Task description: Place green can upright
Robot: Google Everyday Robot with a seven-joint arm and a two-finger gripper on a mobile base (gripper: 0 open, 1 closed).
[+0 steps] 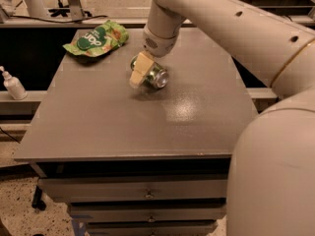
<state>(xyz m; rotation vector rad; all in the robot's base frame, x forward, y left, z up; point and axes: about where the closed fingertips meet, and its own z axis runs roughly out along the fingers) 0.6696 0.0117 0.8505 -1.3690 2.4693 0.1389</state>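
The green can (159,76) lies on its side near the back middle of the grey table (98,122), one silver end facing front-right. My gripper (141,74) hangs from the cream arm (211,14) and sits down at the can, with its tan part covering the can's left half. The rest of the can behind it is hidden.
A flat green snack bag (96,37) lies at the table's back left. A white pump bottle (12,84) stands on a ledge left of the table. Drawers (147,193) sit under the tabletop. My arm's large body (275,181) fills the front right.
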